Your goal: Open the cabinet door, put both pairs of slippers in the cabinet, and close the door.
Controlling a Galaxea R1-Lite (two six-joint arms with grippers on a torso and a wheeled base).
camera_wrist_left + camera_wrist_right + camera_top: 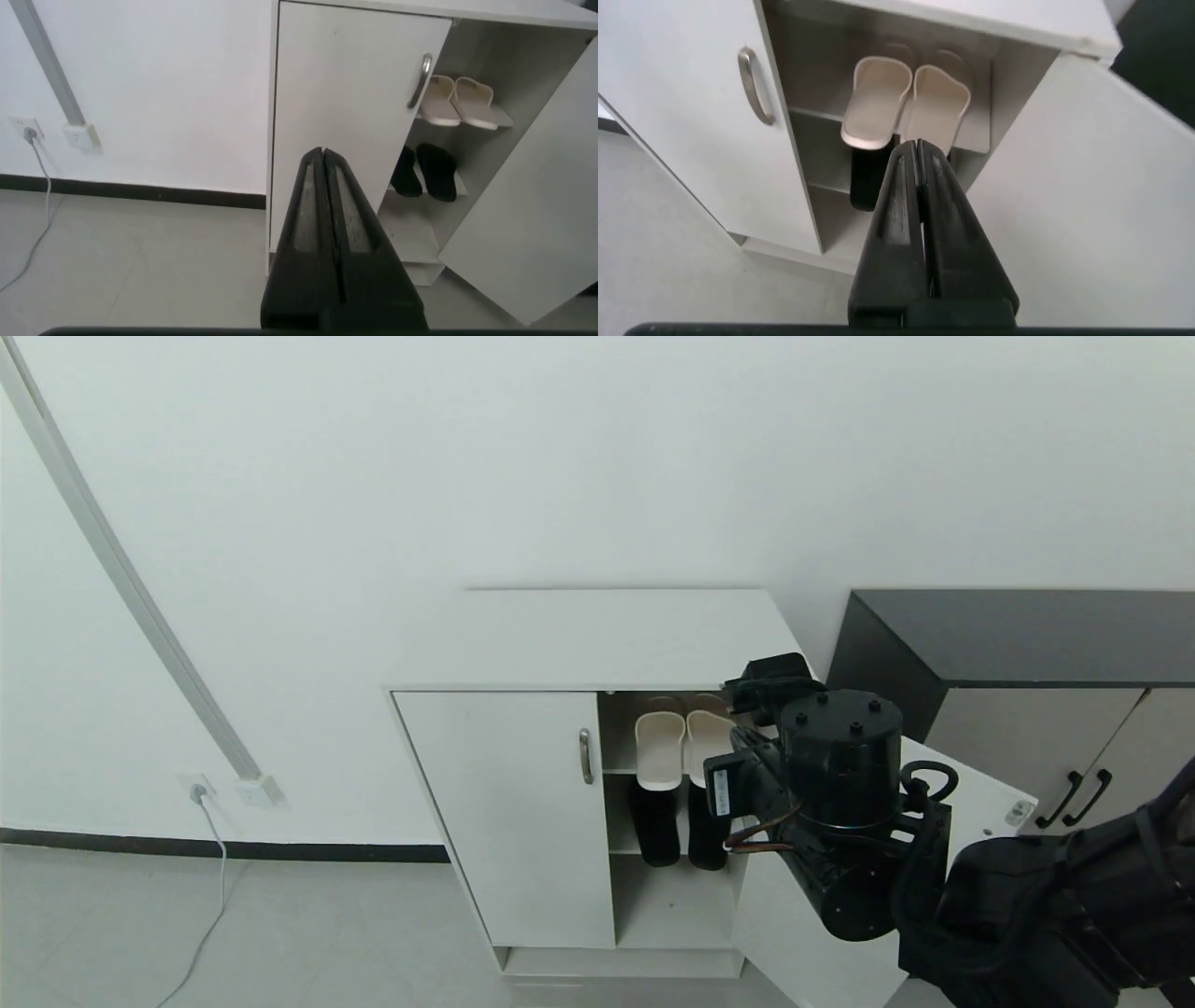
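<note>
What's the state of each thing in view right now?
Right cabinet door, open wide.
Left cabinet door, shut.
White slippers, on the upper shelf inside.
Black slippers, on the shelf below.
Left gripper, shut, empty.
Right gripper, shut, empty.
Wall plug, plugged in.

- The grey tiled floor [327, 933] carries a white cabinet [597, 635]; its right half stands open.
- A white cable [201, 933] trails over the floor at 9 o'clock of the cabinet, well apart from it.
- A dark cabinet [1018, 635] stands at 3 o'clock, just beside.
- The upper shelf [618, 771] holds a pair of cream slippers [684, 747] side by side, ends past the front edge.
- The middle shelf [624, 851], at 6 o'clock of those, holds a pair of black slippers [680, 826].
</note>
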